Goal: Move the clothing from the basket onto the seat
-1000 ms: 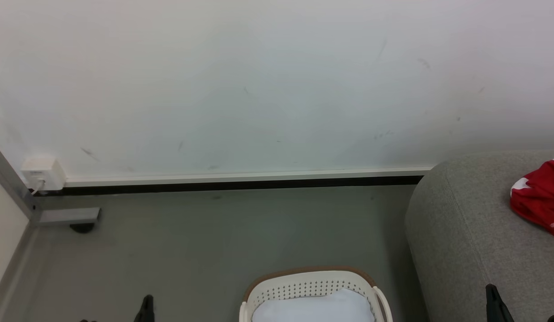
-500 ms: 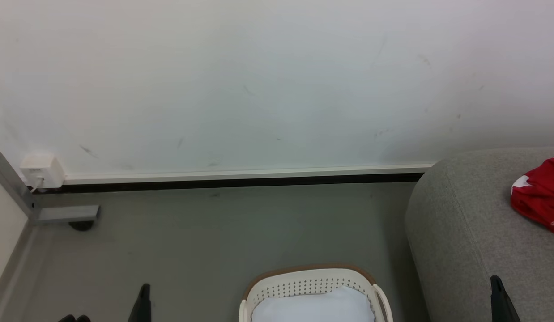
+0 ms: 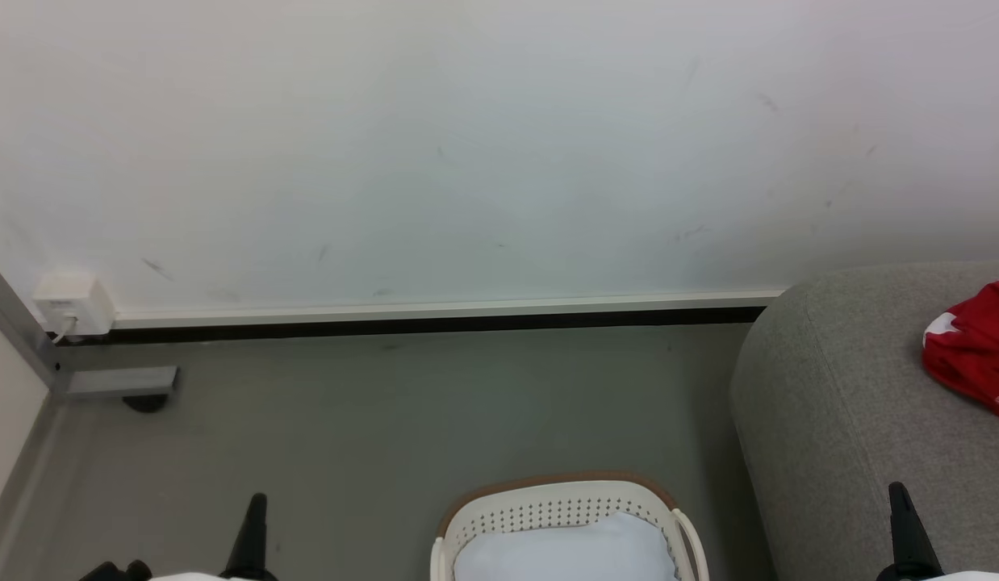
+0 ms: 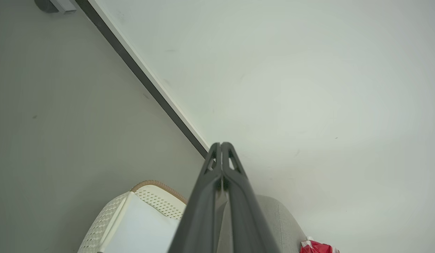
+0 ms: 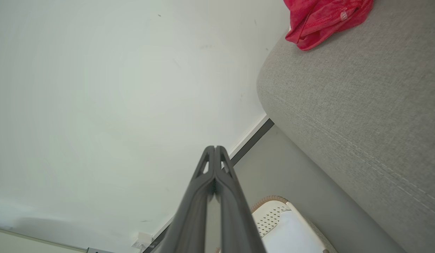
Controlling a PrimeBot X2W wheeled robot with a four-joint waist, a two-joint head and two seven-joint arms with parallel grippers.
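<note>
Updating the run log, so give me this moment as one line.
clothing: on seat | basket: holds white pad | left gripper: shut, empty | right gripper: shut, empty

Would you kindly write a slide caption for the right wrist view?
Shut right pincer before the wall; red clothing lies on the grey seat, the basket beside it.

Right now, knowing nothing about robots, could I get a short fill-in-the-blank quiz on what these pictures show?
1. The bright ____ garment lies on the large light-grey fabric sofa.
2. The oval cream-white perforated plastic basket holds a plain ____ pad.
3. The left gripper and the right gripper are both ____, holding nothing.
Missing words: red; white; shut.
</note>
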